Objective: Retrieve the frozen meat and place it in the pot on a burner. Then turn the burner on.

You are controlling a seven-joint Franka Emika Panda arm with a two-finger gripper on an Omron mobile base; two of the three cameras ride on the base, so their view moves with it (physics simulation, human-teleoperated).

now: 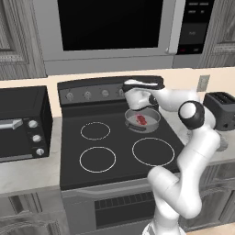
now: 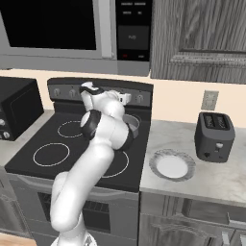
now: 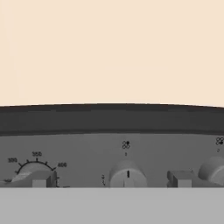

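1. Since the frozen meat (image 1: 141,120) already lies inside the pot (image 1: 142,117) on the far right burner of the stove (image 1: 114,156), the placing looks done and only the burner switch seems left.
2. That would explain the arm's pose: the hand reaches over the pot toward the control panel (image 1: 96,93) at the far edge of the stove, held level so the gripper (image 3: 109,179) faces the knobs.
3. Its two finger tips (image 3: 41,179) stand wide apart with nothing between them, straddling one knob (image 3: 127,174); I judge that spread suits closing on the knob to turn it.
4. From the left base view you get the meat as a small red chunk in the grey pot, which the right base view mostly hides behind the arm.
5. On the desk to the right, the right base view adds a white-grey plate (image 2: 172,166) and a toaster (image 2: 214,136).
6. Only up close, in the hand view, do the knob's pointer mark and a temperature dial (image 3: 33,168) to the left become readable.
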